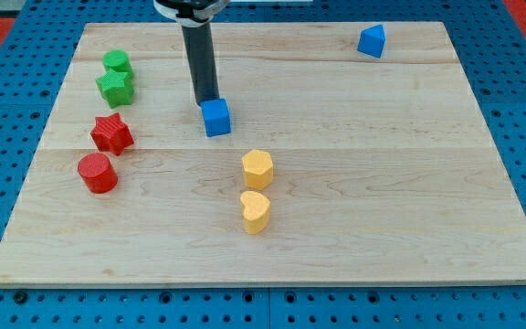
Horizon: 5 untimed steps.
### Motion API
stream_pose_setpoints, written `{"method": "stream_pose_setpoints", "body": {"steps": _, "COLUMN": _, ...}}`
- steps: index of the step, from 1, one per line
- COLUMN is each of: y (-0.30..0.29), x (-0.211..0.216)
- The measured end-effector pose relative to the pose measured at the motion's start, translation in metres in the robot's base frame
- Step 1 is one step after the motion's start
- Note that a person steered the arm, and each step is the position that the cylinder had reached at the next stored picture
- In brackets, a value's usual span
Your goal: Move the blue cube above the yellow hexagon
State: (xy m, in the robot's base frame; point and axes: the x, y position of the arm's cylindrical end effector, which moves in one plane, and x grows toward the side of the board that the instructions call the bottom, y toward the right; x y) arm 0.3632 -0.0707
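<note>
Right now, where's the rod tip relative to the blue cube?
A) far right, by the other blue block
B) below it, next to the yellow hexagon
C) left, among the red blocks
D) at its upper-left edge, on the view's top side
D: my tip sits right at the upper-left edge of the blue cube, which lies up and left of the yellow hexagon.

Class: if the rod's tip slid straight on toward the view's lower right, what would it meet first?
My tip sits at the blue cube's upper-left edge, apparently touching, so the cube comes first; the yellow hexagon lies beyond.
</note>
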Motion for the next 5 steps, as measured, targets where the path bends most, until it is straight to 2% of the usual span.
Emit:
{"method": "stream_pose_setpoints", "body": {"steps": 1, "y": 0.027, "x": 0.01}}
{"method": "stream_pose_setpoints", "body": {"steps": 2, "y": 0.009, "x": -0.009}}
{"method": "stream_pose_setpoints", "body": {"steps": 3, "y": -0.033, "x": -0.033}}
{"method": "stream_pose_setpoints", "body": {"steps": 5, "y": -0.029, "x": 0.015}}
